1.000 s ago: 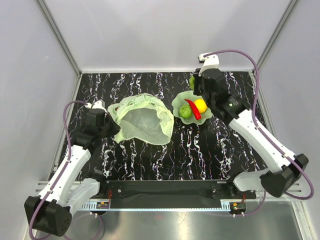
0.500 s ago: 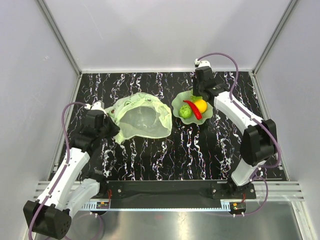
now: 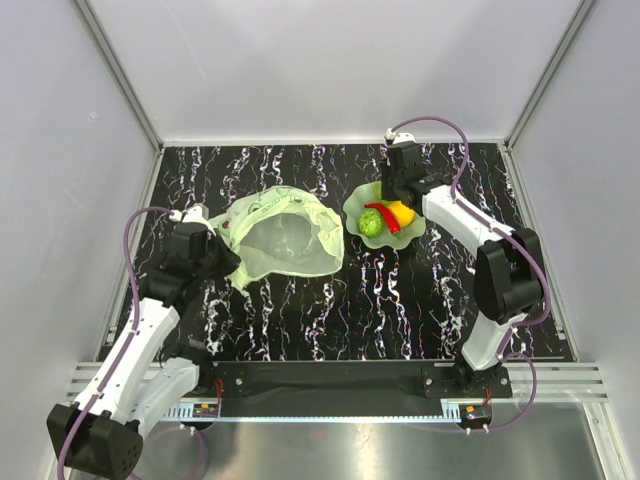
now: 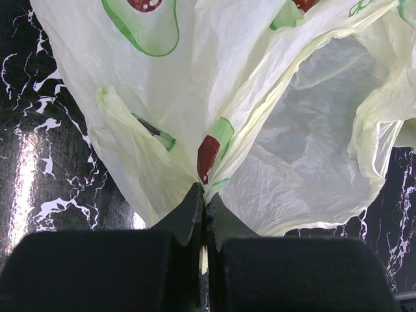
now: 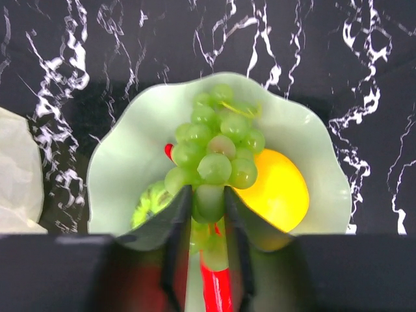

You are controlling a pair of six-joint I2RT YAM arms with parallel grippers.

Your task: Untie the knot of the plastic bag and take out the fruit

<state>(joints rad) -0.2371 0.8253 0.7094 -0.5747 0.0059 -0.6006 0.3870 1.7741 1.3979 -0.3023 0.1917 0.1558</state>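
Observation:
The pale green plastic bag [image 3: 285, 235] lies open and limp at centre left; no knot shows. My left gripper [image 3: 226, 256] is shut on the bag's near-left edge, as the left wrist view shows [image 4: 205, 195]. The green wavy-edged dish [image 3: 352, 205] holds a green round fruit [image 3: 371, 224], a yellow-orange fruit [image 3: 402, 211] and a long red piece [image 3: 386, 220]. My right gripper [image 3: 392, 196] hangs over the dish, shut on the green grape bunch [image 5: 218, 153], which hangs just above the yellow fruit [image 5: 276, 192] and the red piece [image 5: 220, 292].
The black marbled table [image 3: 400, 300] is walled by white panels on the left, back and right. The dish stands close to the bag's right side. A corner of the bag [image 5: 16, 175] shows at the left of the right wrist view.
My right gripper has carried the grape bunch from behind the dish forward over it and come lower. The left gripper has kept its hold; the bag shifted slightly.

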